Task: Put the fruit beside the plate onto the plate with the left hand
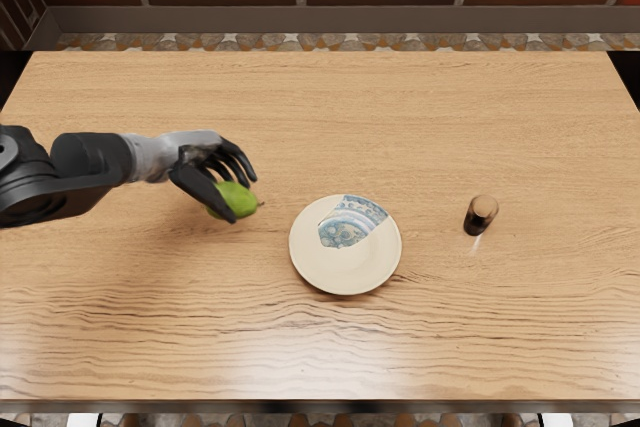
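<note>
Left hand: fingers curled over the green pear, thumb across its front, grip looks closed | pear: just left of the plate, not touching it | my read: light, firm, smooth-skinned, rolls easily; I'd hold its fat belly.

Table: pale wood, visible grain, satin finish. Plate: smooth cream ceramic look, faint sheen, blue patterned patch. Left of the plate, fruit: smooth green skin, matt; left hand: matt black fingers, grey metallic-looking wrist. Right of the plate, cylinder: dark, glossy.
</note>
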Robot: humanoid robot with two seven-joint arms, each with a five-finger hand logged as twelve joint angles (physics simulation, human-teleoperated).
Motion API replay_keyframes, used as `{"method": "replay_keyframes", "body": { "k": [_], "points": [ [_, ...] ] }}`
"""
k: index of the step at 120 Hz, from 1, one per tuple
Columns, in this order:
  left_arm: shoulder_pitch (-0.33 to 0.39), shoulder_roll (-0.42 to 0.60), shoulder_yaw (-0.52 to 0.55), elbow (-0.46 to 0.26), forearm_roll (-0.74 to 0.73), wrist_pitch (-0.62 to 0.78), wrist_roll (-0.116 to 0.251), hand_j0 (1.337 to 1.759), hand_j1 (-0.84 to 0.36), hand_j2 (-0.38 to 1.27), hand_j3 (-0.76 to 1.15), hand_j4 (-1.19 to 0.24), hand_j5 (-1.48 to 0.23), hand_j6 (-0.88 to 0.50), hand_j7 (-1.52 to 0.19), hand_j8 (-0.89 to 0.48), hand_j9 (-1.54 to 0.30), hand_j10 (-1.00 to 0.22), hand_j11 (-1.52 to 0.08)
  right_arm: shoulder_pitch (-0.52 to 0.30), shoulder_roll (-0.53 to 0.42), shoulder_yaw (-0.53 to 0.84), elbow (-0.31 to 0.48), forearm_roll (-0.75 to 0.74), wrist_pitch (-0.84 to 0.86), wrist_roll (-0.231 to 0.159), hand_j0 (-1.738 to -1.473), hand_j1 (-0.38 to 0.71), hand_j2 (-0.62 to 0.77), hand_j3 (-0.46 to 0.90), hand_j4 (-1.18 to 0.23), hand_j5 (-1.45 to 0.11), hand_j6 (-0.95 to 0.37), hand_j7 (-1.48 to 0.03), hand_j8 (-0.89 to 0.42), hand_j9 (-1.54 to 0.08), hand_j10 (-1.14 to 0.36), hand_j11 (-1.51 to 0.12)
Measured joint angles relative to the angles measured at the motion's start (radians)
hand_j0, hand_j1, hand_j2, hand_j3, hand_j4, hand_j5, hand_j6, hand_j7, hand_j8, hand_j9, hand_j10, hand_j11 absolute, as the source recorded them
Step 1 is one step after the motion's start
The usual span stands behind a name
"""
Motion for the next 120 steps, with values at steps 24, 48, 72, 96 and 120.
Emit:
{"method": "replay_keyframes", "body": {
  "k": [24,48,72,96,120],
  "points": [
    [-0.073,-0.011,-0.038,0.007,-0.11,-0.088,0.0,1.658,-0.32,0.35,0.0,-0.61,-0.82,-0.52,-0.81,-0.45,-0.81,-0.59,-0.81,0.0,0.0,-0.001,-0.001,0.0,0.0,0.0,-1.658,-0.33,0.0,0.0,-0.02,-0.02,-0.02,-0.02,-0.01,-0.02,-0.01,-0.02],
    [-0.089,-0.105,-0.039,0.008,-0.151,-0.124,0.0,1.658,-0.32,0.37,0.0,-0.62,-0.82,-0.53,-0.82,-0.46,-0.81,-0.6,-0.81,0.0,0.0,0.0,-0.001,0.0,0.0,0.0,-1.658,-0.33,0.0,0.0,-0.02,-0.02,-0.01,-0.02,-0.01,-0.02,-0.01,-0.02],
    [-0.074,-0.152,-0.02,0.009,-0.154,-0.144,0.0,1.658,-0.32,0.36,0.0,-0.62,-0.82,-0.54,-0.82,-0.46,-0.81,-0.6,-0.81,-0.001,0.0,-0.001,-0.001,0.0,0.0,0.0,-1.658,-0.33,0.0,0.0,-0.02,-0.02,-0.01,-0.02,-0.01,-0.02,-0.01,-0.02],
    [-0.075,-0.181,0.004,0.01,-0.153,-0.146,0.0,1.658,-0.31,0.35,0.0,-0.61,-0.8,-0.54,-0.8,-0.46,-0.79,-0.59,-0.8,-0.001,0.0,0.0,-0.001,0.0,0.0,0.0,-1.658,-0.33,0.0,0.0,-0.02,-0.02,-0.01,-0.02,-0.01,-0.02,-0.01,-0.02],
    [-0.082,-0.188,-0.002,0.013,-0.155,-0.142,0.0,1.658,0.06,0.14,0.0,-0.26,-0.35,-0.24,-0.34,-0.21,-0.34,-0.26,-0.34,0.0,0.0,0.0,-0.002,0.0,0.0,0.0,-1.658,-0.33,0.0,0.0,-0.02,-0.02,-0.02,-0.02,-0.01,-0.02,-0.01,-0.02]
  ]
}}
